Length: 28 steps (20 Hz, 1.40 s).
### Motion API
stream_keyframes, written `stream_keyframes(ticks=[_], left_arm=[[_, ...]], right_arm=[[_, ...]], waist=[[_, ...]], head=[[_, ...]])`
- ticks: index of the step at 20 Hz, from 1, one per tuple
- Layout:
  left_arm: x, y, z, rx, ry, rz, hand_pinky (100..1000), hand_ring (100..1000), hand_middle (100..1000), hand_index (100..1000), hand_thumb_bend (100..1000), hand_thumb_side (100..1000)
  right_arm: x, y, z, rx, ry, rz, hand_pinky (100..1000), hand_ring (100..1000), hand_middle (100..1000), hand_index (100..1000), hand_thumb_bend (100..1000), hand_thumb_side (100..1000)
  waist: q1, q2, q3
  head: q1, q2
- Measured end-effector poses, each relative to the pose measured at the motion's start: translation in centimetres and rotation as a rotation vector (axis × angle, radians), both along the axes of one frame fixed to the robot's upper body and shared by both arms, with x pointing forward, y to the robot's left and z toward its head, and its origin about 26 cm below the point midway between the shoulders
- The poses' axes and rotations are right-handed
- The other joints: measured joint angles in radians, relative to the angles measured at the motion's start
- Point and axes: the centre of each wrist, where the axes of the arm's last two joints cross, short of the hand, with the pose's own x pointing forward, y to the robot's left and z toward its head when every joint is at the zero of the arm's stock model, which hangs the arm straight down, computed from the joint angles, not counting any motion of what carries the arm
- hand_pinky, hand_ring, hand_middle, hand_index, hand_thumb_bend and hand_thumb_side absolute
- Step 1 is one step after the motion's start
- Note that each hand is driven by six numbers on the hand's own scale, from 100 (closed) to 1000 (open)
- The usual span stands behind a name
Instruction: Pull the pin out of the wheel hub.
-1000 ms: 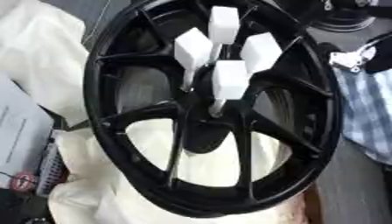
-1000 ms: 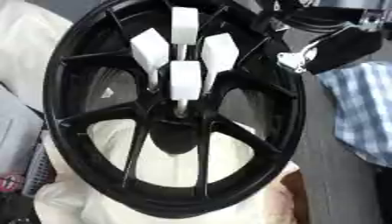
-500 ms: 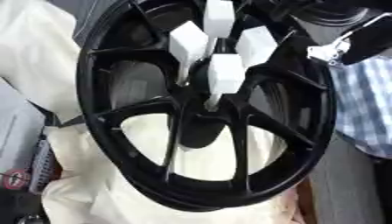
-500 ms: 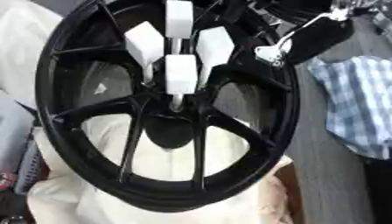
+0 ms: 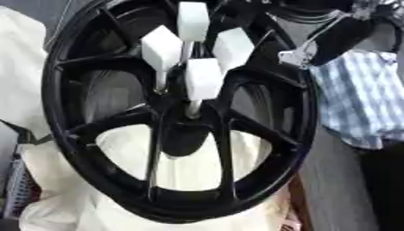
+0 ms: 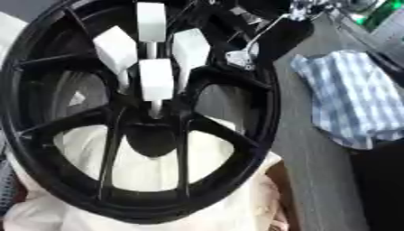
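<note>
Filling most of both views, a black spoked wheel (image 5: 177, 135) lies nearly flat on cream cloth (image 5: 47, 67). Four white pins, each with a blocky white head on a thin stem, stick out of the wheel hub (image 5: 181, 122) around the dark centre bore. The nearest pin (image 5: 203, 80) sits lowest, the top pin (image 5: 192, 20) highest, with the left pin (image 5: 162, 47) and the right pin (image 5: 233, 48) on either side.

One robot hand, the right hand (image 5: 335, 38), shows at the upper right, coming in from the top right corner. It is black with a silver part at its lower tip. It hangs at the wheel's upper right rim, and its tip overlaps that rim in the right eye view. All four pins lie to the left of the hand and slightly below it, apart from it; the right pin is closest. Whether its fingers are spread or curled cannot be told.

Below the hand, a blue and white checked cloth (image 6: 355, 103) lies on the grey table (image 6: 315, 180).
</note>
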Motion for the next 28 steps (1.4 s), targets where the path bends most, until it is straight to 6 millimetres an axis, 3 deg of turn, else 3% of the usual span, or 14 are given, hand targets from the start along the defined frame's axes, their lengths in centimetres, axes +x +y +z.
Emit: stream_keyframes(ticks=[6, 16, 21, 28], left_arm=[[0.01, -0.14, -0.02, 0.003, 0.0, -0.004, 665, 767, 579, 772, 100, 735], [0.08, -0.22, 0.18, 0.006, -0.007, -0.003, 664, 766, 578, 770, 100, 741], [0.09, -0.23, 0.18, 0.008, -0.007, 0.0, 664, 766, 577, 769, 100, 747], [0.11, -0.41, 0.14, 0.007, -0.002, 0.001, 664, 767, 576, 769, 100, 753]], right_arm=[[-0.02, 0.37, 0.43, 0.008, -0.028, 0.028, 994, 1000, 832, 909, 100, 189], [0.02, 0.7, 0.52, 0.009, -0.041, 0.034, 996, 1000, 831, 909, 100, 297], [0.09, 0.85, 0.33, 0.01, -0.018, 0.032, 1000, 999, 824, 917, 100, 452], [0.13, 0.93, 0.22, 0.015, 0.02, 0.042, 1000, 1000, 828, 923, 100, 437]], waist=[[-0.002, 0.005, 0.007], [-0.021, 0.025, 0.019], [-0.029, 0.036, 0.025], [-0.043, 0.053, 0.029]], head=[[0.01, -0.008], [0.027, -0.007], [0.035, -0.006], [0.043, -0.006]])
